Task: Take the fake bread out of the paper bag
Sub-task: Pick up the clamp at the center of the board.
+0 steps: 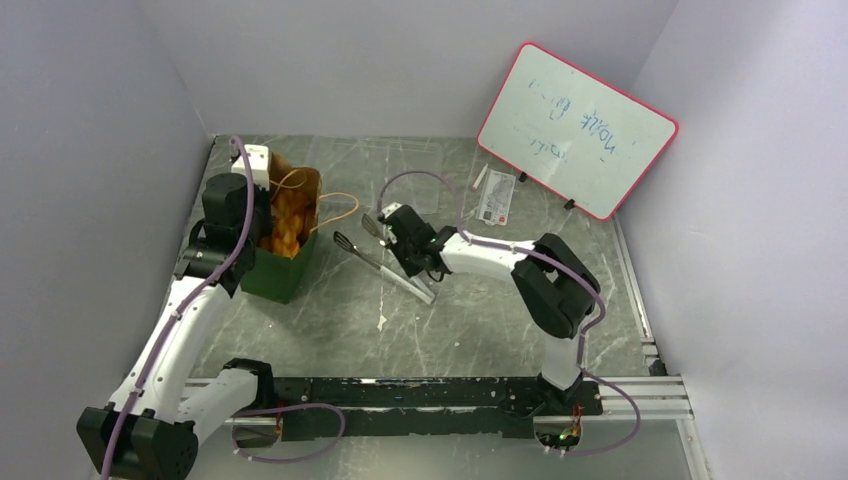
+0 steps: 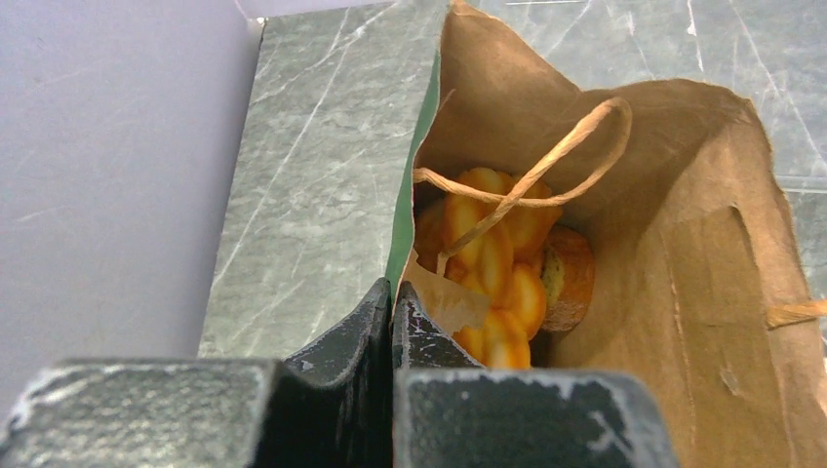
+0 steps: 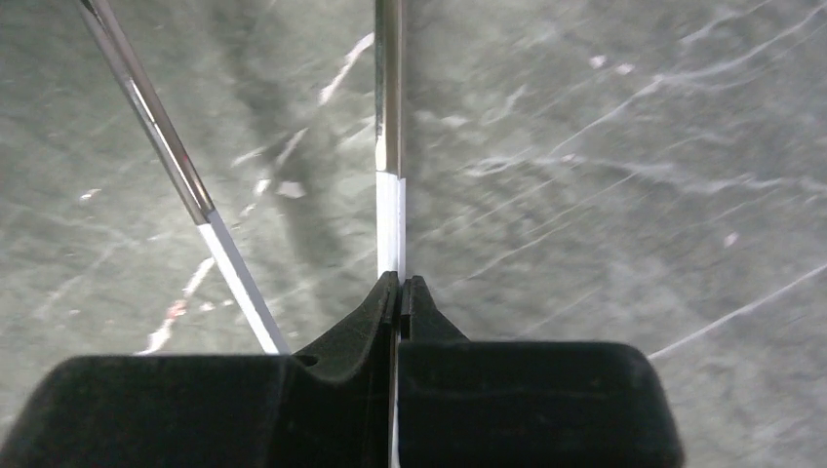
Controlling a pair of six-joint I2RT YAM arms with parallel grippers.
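Fake bread [image 2: 492, 258]: orange, bagged | left pincer [image 2: 393, 300] pinching paper bag [image 2: 702, 273] | right pincer [image 3: 401, 285] pinching tongs [image 3: 389, 117]

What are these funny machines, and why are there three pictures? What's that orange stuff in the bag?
They are two robot arms bolted to a table. One picture looks down from above; the other two come from little cameras on each arm's wrist. The left pincer is pinching the rim of a green paper bag with orange toy bread inside. The right pincer is shut on one leg of metal tongs. A whiteboard leans at the back.
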